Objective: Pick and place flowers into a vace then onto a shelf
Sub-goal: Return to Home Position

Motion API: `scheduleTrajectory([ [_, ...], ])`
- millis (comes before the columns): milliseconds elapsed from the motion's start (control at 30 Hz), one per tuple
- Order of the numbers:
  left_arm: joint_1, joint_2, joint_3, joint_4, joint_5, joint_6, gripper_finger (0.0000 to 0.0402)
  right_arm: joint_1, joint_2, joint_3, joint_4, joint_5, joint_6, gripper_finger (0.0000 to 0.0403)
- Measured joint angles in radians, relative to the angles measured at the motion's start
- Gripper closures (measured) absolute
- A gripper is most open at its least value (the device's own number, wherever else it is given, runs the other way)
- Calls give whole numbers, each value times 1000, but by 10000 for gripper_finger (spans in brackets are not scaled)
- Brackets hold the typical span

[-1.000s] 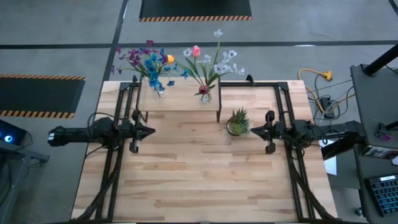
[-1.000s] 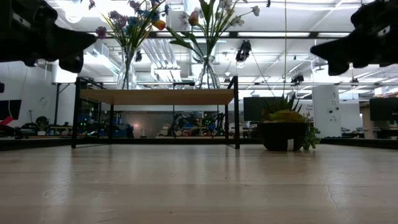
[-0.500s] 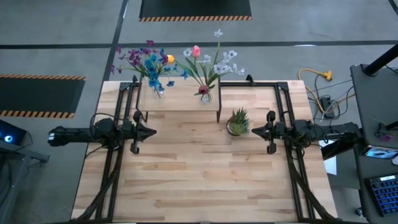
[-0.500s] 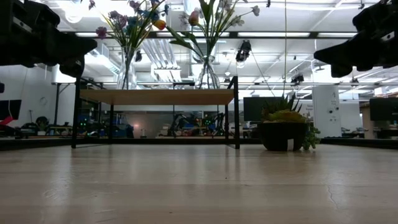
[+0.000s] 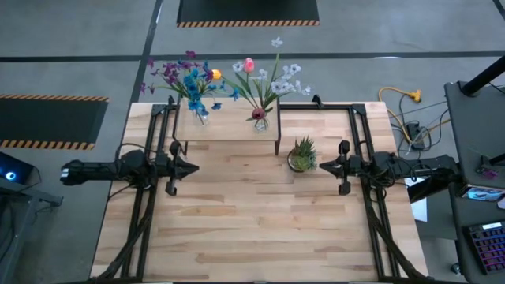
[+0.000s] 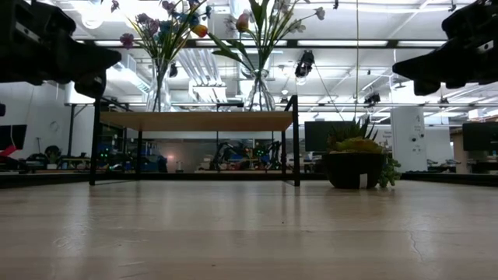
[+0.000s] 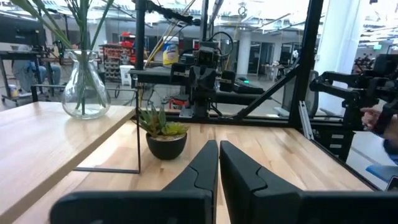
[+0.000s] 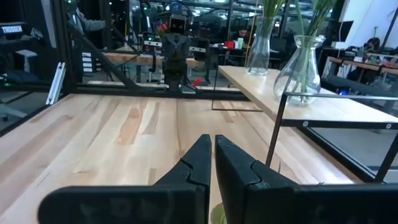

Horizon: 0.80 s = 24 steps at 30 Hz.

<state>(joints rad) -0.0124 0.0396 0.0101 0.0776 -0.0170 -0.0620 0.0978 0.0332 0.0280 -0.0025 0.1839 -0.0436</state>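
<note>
The flowers (image 5: 197, 83) are standing in two clear glass vases on the shelf (image 5: 229, 131), which is sitting at the far edge of the desk (image 5: 252, 229), more toward the left arm's side; the blue-and-purple bunch (image 5: 188, 77) is rising from the first vase (image 5: 202, 116) near the shelf's left end, and the pink-and-white bunch (image 5: 268, 79) is rising from the second vase (image 5: 260, 121) toward its right end; both vases are standing upright and apart from each other. The potted plant (image 5: 302, 155) is sitting on the desk just beside the shelf's right front leg, off the shelf.

The left gripper (image 5: 192, 167) is hanging over the desk's left side, near the shelf's left front leg, and is pointing inward toward the middle; in the left wrist view its fingers (image 7: 205, 163) are lying pressed together with only a hairline gap, gripping nothing. The right gripper (image 5: 322, 166) is hanging over the desk's right side and is pointing inward, facing the left one, with its tip just beside the potted plant; in the right wrist view its fingers (image 8: 200, 155) are likewise lying closed on each other and carrying nothing. In the low view both grippers are hovering well clear of the desk surface; neither is touching the shelf, the vases or the flowers.
</note>
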Motion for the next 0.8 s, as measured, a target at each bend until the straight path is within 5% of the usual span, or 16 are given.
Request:
scheduleTrajectory([
  [800, 0, 57, 0, -2, -1, 0, 402, 0, 2, 0, -1, 0, 6, 390],
])
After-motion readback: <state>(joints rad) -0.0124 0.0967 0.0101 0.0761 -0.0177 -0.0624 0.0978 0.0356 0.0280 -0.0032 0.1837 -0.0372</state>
